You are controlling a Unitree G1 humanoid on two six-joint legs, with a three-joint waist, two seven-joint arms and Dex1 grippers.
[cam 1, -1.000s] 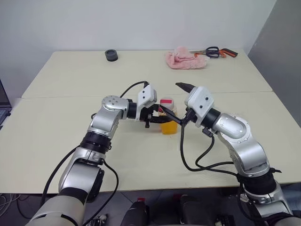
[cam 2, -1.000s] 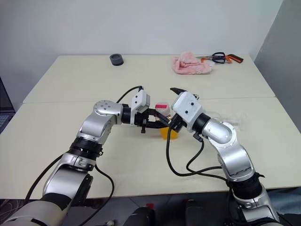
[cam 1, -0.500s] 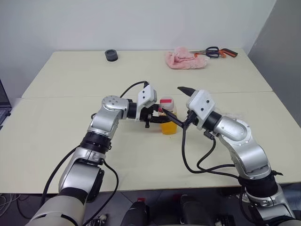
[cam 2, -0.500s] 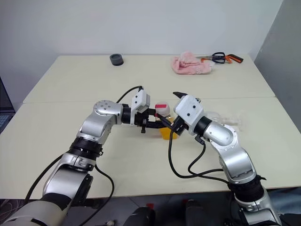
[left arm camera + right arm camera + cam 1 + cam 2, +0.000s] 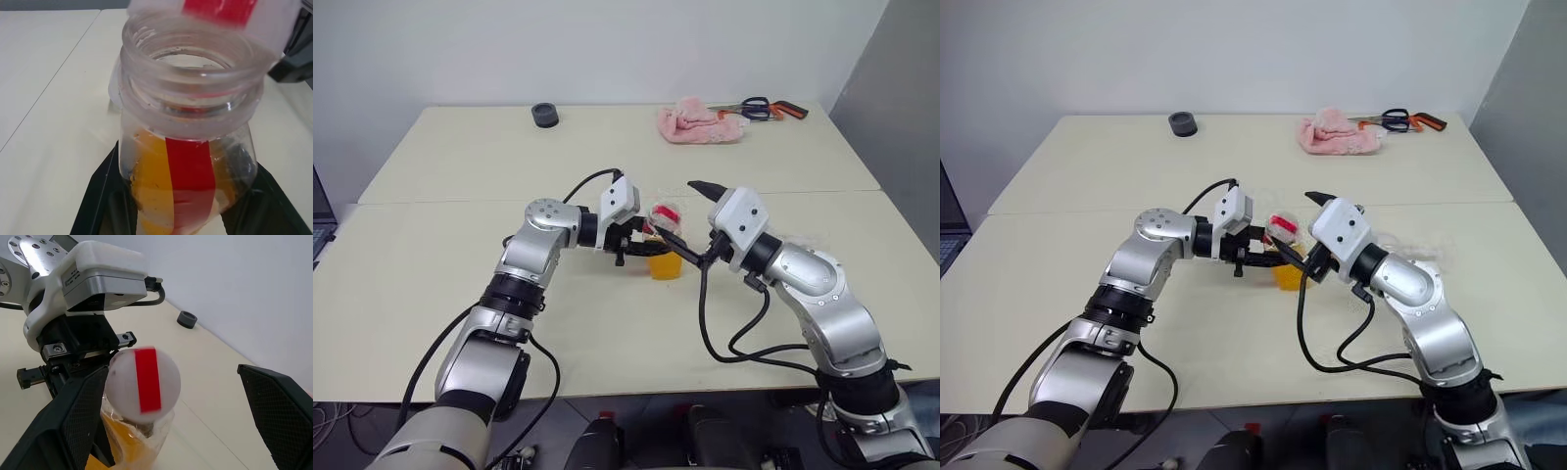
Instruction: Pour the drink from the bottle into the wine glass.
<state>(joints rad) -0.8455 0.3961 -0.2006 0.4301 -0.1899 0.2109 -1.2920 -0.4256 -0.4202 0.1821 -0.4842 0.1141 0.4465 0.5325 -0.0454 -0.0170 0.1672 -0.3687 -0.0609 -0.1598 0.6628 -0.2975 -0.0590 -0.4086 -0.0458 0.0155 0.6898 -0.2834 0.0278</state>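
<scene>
The left gripper (image 5: 188, 215) was clamped on the lower body of the bottle (image 5: 665, 250), which stood upright mid-table, half full of orange drink (image 5: 151, 191). The right gripper (image 5: 166, 396) stood wide at the bottle's 3 o'clock. A white red-striped cap (image 5: 142, 384) appeared tilted off the open neck.

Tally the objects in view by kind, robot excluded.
Bottle: 1
Bottle cap: 1
Wine glass: 1
Pink cloth: 1
Black-handled scissors: 1
Orange-handled tool: 1
Black ring: 1
Total: 7
</scene>
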